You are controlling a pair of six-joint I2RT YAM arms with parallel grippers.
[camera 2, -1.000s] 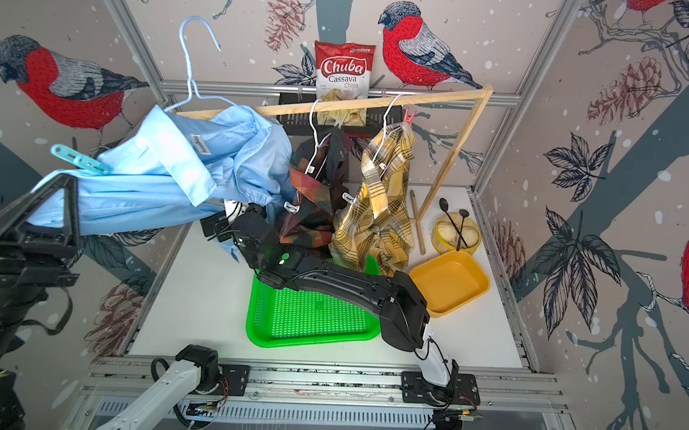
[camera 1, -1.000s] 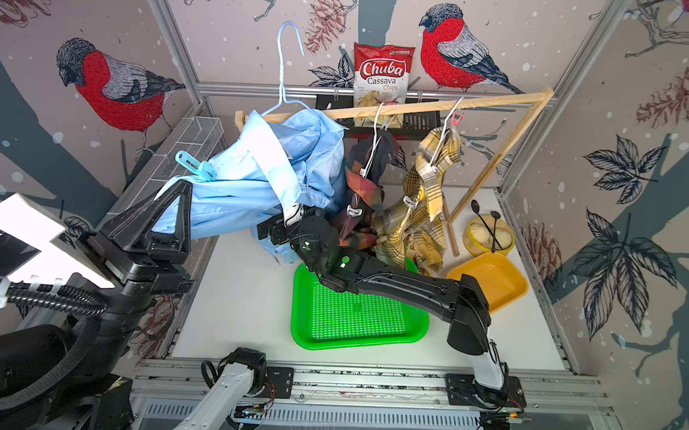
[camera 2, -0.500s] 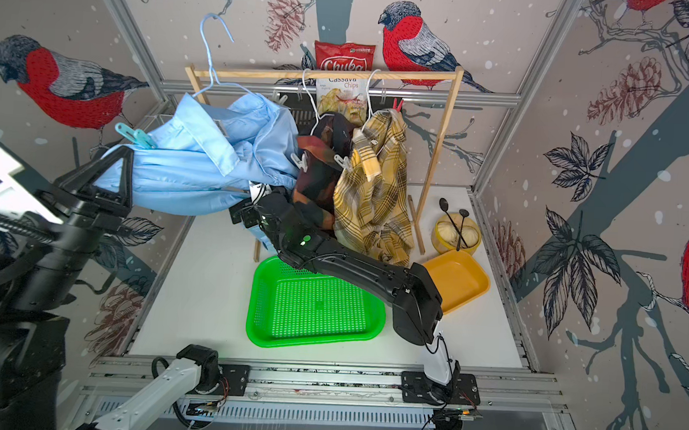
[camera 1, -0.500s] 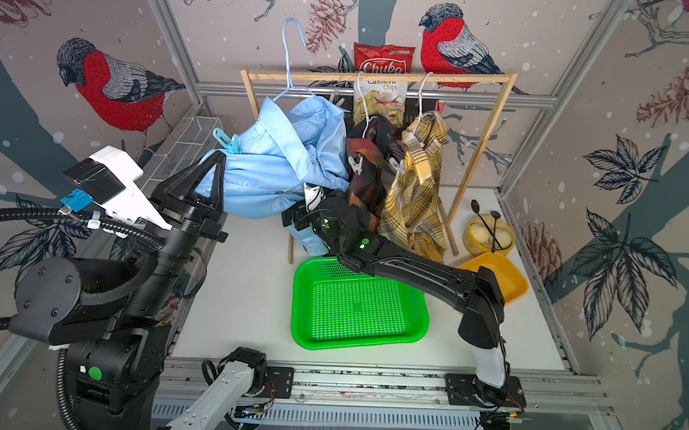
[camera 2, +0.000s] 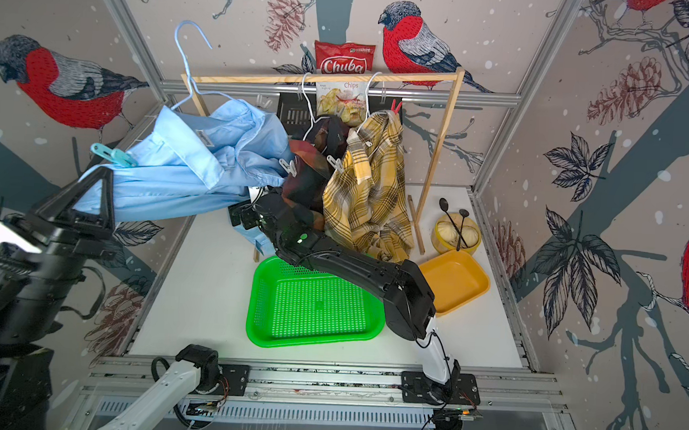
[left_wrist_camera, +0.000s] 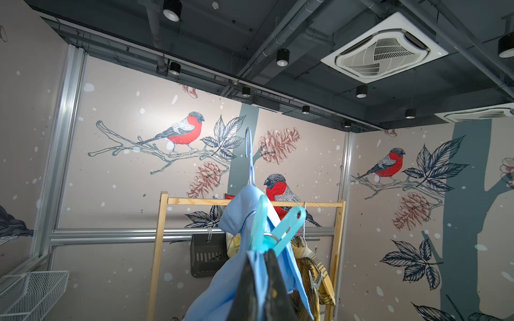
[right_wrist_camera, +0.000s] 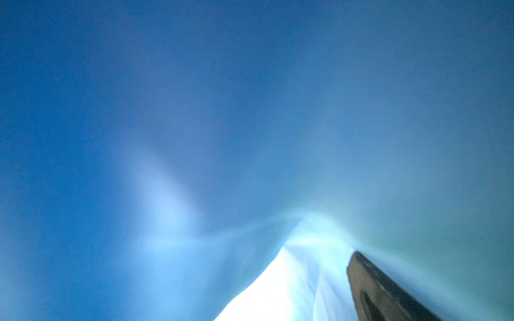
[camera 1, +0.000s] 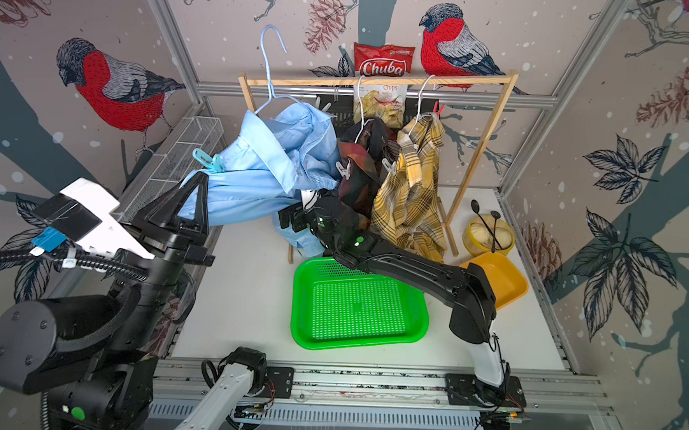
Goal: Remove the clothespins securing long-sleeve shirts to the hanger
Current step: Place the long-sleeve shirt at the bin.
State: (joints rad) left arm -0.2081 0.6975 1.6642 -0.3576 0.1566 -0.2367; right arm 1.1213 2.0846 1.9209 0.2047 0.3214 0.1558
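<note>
The left pincer is squeezing tight shut, close up, holding the shoulder of the light blue shirt up and out to the side. The teal clip is sitting right above its tips, biting the same bit of cloth. The pincer may be nipping the clip's nose too, but I cannot tell for sure.

A little farther in, the green basket is lying on the table. Just behind it the right pincer is poking under the blue shirt, standing wide. Its own camera is showing only blue cloth and one finger.

Behind that, the dark checked shirt and the yellow plaid shirt are hanging side by side. One whitish clip is biting the checked shirt, and another whitish clip is sitting at the plaid shirt's edge. A red clip is sticking up at the plaid shirt's top.

Farthest back, the wooden bar is carrying those two shirts. The blue hanger is poking its hook into the air, off the bar.
</note>
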